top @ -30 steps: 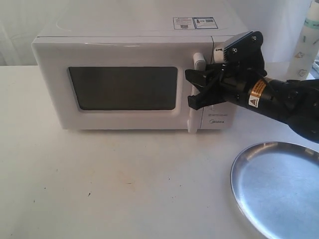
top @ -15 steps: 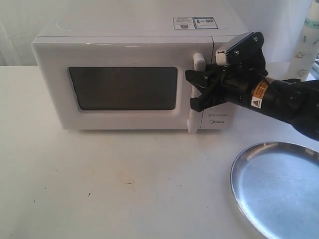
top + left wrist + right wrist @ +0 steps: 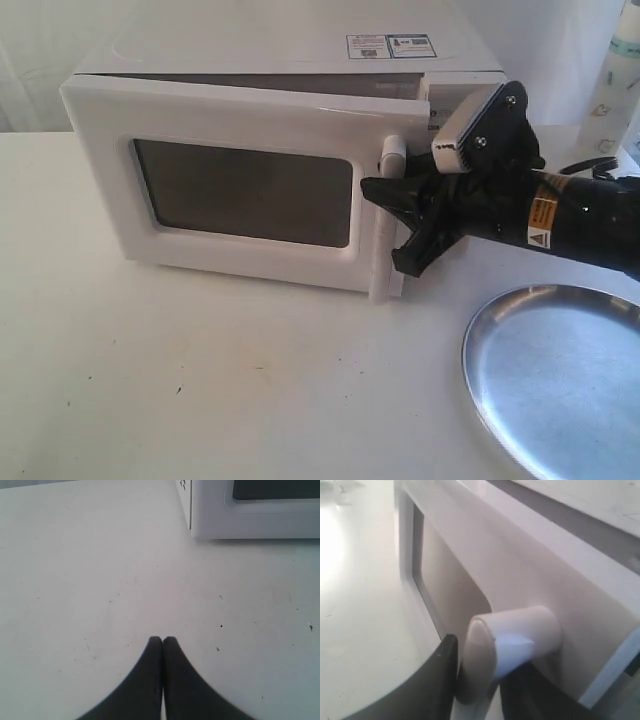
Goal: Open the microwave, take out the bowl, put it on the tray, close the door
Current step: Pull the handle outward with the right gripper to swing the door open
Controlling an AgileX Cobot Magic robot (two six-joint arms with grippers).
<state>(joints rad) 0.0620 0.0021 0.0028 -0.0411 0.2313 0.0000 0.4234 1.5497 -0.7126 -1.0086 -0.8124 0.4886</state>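
The white microwave (image 3: pixel 280 50) stands at the back of the table. Its door (image 3: pixel 240 120) with the dark window is swung a little way out on the right, leaving a narrow gap along the top. My right gripper (image 3: pixel 392 228) is shut on the door's vertical white bar handle (image 3: pixel 381 262); in the right wrist view the handle (image 3: pixel 485 655) sits between the black fingers (image 3: pixel 442 675). The silver tray (image 3: pixel 560 380) lies at the front right. The bowl is hidden. My left gripper (image 3: pixel 162 640) is shut and empty above bare table, near the microwave's corner (image 3: pixel 250 520).
A pale bottle-like object (image 3: pixel 618 90) stands at the back right edge. The white table (image 3: pixel 200 380) stretches in front of the microwave. The right arm reaches over the table just behind the tray.
The door has swung out from flush to slightly ajar. The right gripper moved toward the front with the handle.
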